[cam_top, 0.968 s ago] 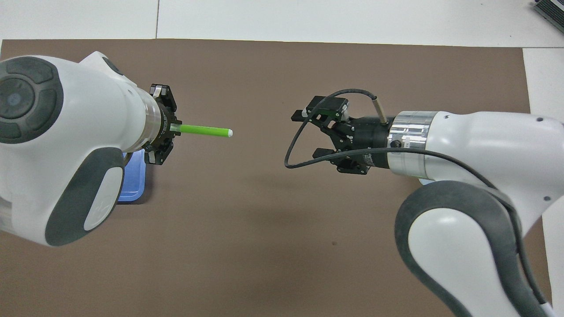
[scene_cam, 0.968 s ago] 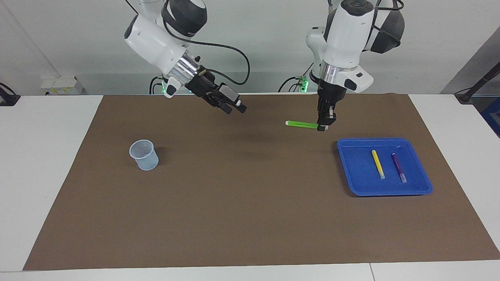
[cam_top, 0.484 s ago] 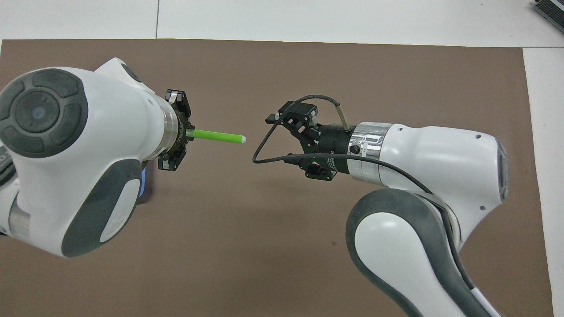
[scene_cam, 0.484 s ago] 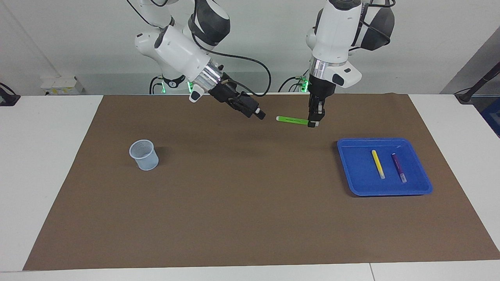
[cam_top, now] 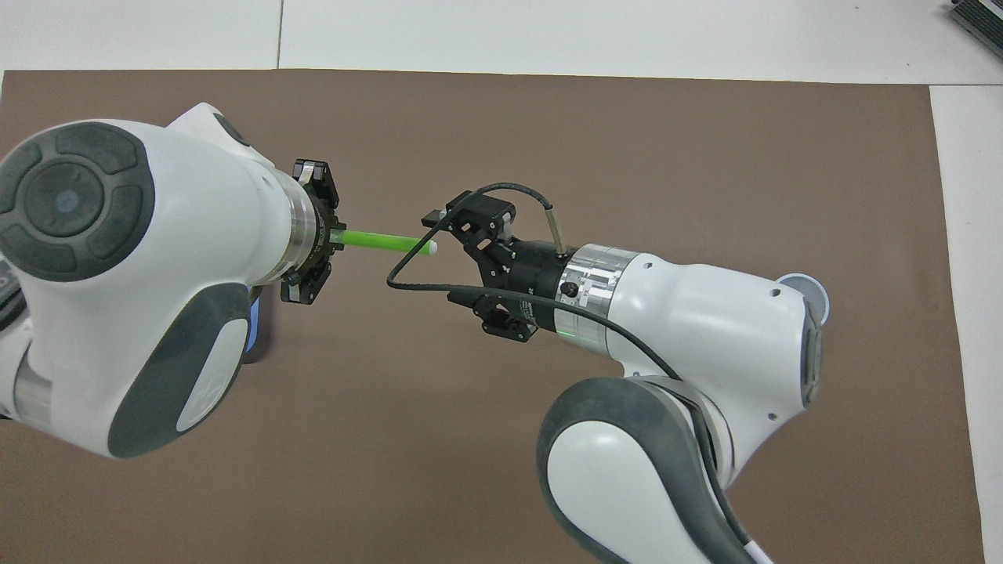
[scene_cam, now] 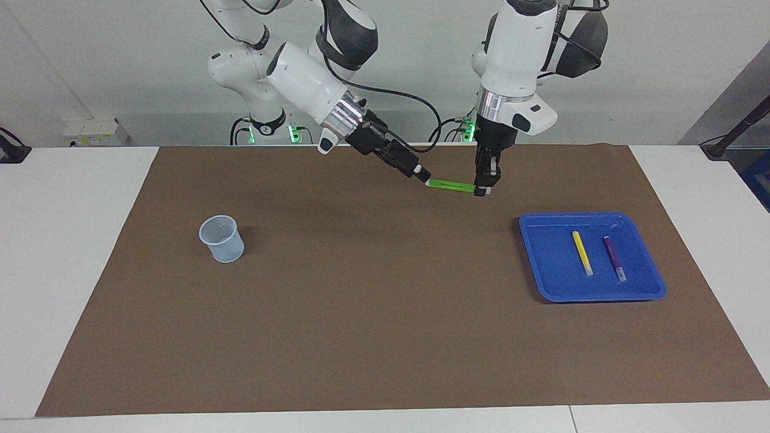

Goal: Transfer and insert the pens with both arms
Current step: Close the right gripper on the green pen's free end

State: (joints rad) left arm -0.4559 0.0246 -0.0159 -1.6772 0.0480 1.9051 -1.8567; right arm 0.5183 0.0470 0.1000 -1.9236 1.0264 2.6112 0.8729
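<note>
so far no pen in cup (scene_cam: 222, 239). left gripper (scene_cam: 483, 190) clamps green pen (scene_cam: 450, 185) level over mat (scene_cam: 385, 337); right gripper (scene_cam: 421, 174), spread wide, at its free tip. handover pending. yellow pen (scene_cam: 582, 252), purple pen (scene_cam: 614, 257) wait in blue tray (scene_cam: 544, 264).

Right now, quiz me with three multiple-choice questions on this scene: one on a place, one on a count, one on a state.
1. Where is the green pen?
A in the cup
B in the left hand, above the mat
C in the tray

2. How many pens lie in the blue tray?
A one
B two
C three

3. The right hand is:
A open at the green pen's free end
B shut on the cup
C resting on the tray

Answers: 1 B, it is gripped at one end; 2 B, yellow pen and purple pen; 3 A, its fingers stand spread there.
</note>
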